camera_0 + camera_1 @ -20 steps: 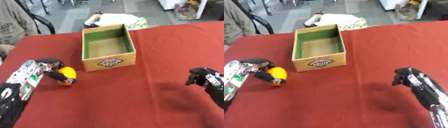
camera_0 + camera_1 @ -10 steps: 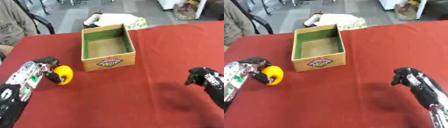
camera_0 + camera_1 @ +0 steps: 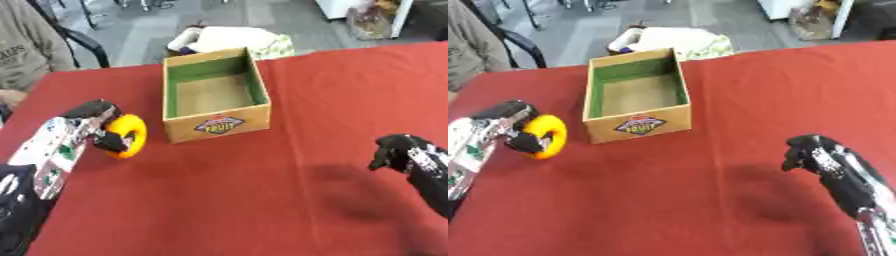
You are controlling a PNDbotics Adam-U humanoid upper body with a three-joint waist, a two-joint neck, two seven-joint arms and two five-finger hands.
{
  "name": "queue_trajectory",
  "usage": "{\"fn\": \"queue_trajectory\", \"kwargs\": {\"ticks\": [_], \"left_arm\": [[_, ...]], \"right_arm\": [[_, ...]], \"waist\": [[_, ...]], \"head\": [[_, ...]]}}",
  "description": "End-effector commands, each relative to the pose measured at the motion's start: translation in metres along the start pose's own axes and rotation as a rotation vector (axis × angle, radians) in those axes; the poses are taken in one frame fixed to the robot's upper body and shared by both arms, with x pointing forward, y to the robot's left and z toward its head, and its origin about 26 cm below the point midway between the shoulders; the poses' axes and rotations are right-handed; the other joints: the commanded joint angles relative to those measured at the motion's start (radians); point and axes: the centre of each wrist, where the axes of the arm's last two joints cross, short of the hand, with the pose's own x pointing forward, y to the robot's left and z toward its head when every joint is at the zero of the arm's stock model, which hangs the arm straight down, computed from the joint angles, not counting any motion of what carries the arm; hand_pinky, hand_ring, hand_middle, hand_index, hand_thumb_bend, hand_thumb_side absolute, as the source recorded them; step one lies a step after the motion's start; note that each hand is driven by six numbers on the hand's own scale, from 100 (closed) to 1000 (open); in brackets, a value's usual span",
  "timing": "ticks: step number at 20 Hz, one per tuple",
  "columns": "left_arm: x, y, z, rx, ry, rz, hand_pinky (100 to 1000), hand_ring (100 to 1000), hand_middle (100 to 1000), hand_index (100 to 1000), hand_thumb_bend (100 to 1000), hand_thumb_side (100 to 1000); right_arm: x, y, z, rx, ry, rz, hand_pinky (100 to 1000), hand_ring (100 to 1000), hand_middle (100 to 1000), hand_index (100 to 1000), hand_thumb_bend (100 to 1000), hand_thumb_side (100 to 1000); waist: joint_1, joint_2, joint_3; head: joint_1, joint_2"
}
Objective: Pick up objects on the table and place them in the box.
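Observation:
A yellow ring-shaped object hangs above the red table at the left, held by my left hand, whose fingers curl round it. It is just left of the cardboard box, which has a green lining, a "fruit" label on its front and nothing visible inside. My right hand hovers over the table at the right with its fingers curled and nothing in them.
Beyond the table's far edge a white and green bundle lies on the floor. A person in a grey top sits at the far left beside a black chair.
My left hand has lifted the yellow object a little. The right hand has barely moved.

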Motion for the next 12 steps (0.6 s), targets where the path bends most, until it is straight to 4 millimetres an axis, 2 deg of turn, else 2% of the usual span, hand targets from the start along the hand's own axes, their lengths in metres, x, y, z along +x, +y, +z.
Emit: {"fn": "queue_trajectory", "kwargs": {"ticks": [1, 4, 7, 12], "left_arm": [[0.006, 0.041, 0.013, 0.145, -0.037, -0.015, 560, 395, 367, 520, 100, 244], [0.024, 0.065, 0.017, 0.242, -0.078, -0.032, 559, 395, 368, 521, 100, 245], [0.044, 0.08, 0.015, 0.312, -0.111, -0.052, 560, 397, 371, 524, 100, 246], [0.079, 0.088, -0.008, 0.363, -0.13, -0.072, 560, 399, 373, 524, 100, 245]], "right_arm": [[0.008, -0.005, -0.001, 0.006, -0.012, 0.034, 591, 542, 522, 698, 100, 631], [0.008, -0.004, -0.001, 0.008, -0.012, 0.033, 591, 542, 522, 697, 100, 631], [0.008, -0.004, -0.002, 0.011, -0.012, 0.031, 591, 542, 522, 697, 100, 632], [0.009, -0.002, -0.004, 0.015, -0.019, 0.028, 591, 542, 522, 697, 100, 632]], "waist": [[-0.004, -0.01, 0.002], [-0.005, -0.011, 0.0], [-0.006, -0.01, -0.003], [-0.012, -0.004, -0.011]], "head": [[-0.004, -0.004], [-0.002, -0.005], [0.001, -0.009], [0.008, -0.018]]}}
